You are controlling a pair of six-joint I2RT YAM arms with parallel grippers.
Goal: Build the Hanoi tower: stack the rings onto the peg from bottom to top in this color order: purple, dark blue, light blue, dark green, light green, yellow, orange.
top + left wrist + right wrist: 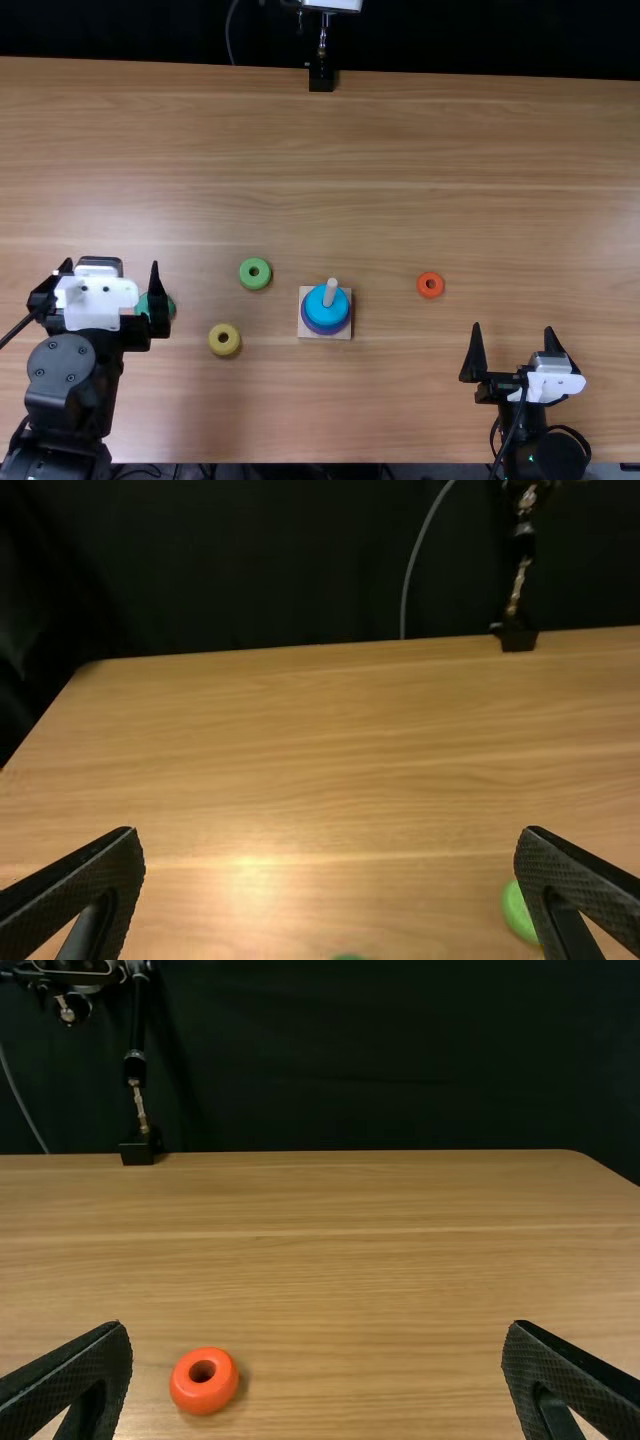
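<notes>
"Why is the peg in the middle of that light brown wooden tabletop (420, 150)?"

"So either arm can reach it, I'd guess. The left gripper (111, 264) and the right gripper (513, 327) both have their fingers wide apart, holding nothing."

"And the stack?"

"Its square pale wooden base (303, 292) sits flat under the upright peg (331, 290). A round light blue ring (315, 313) tops darker blue-purple below (I can't separate those layers from here), so dark green should be next."

"Where's that?"

"The dark green ring (142, 304) is partly hidden by the left gripper, under its right-hand finger as seen from above. Handy for that arm, though it must line up first."

"The others?"

"The light green ring (255, 273), then the yellow ring (224, 340), lie flat between left gripper and base. The little orange ring (204, 1381) is beyond the right gripper, towards the peg side."
</notes>
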